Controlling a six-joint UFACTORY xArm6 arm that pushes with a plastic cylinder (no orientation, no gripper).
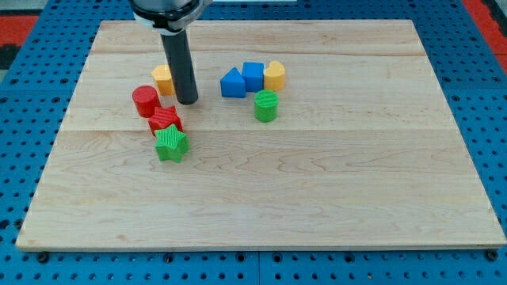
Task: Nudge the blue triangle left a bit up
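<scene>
My arm has no claw, only a dark rod, so there is nothing to open or close. My tip (pixel 188 101) rests on the wooden worktop (pixel 317 198), just right of the yellow block (pixel 162 78) and the red cylinder (pixel 145 101). The blue triangle (pixel 232 84) sits to the right of my tip, apart from it. It touches the blue cube (pixel 253 76), with another yellow block (pixel 274 75) next along. A green cylinder (pixel 266 106) stands nearer. A red star (pixel 165 120) touches a green star (pixel 171 144).

Blue triangle (pixel 232 84), green star (pixel 171 144)
</scene>
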